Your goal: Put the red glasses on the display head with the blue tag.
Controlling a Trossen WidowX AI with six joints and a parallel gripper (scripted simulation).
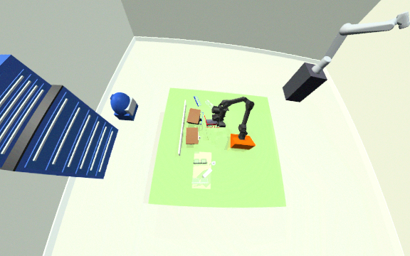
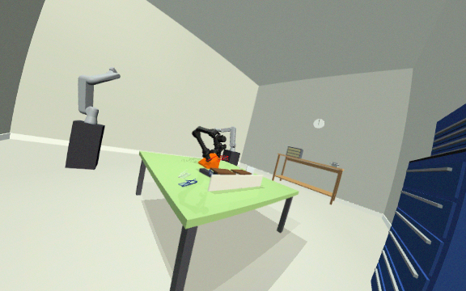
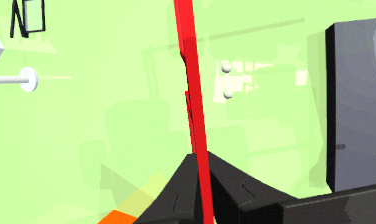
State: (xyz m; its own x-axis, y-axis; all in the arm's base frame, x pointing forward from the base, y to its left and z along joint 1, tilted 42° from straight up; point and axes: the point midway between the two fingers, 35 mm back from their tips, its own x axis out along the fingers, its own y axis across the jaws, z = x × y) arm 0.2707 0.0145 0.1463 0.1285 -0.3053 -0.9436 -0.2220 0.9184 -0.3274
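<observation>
My gripper is shut on the red glasses, which show edge-on in the wrist view as a thin red bar running up from the fingertips. I hold them a little above the green table. Two display heads with brown tops stand just left of the gripper in the top view. The blue tag is too small to tell apart. A dark grey block lies close on the right in the wrist view.
A long white board stands behind the heads. Blue glasses and black glasses lie on the table, also a white rod. The arm's orange base is at the right.
</observation>
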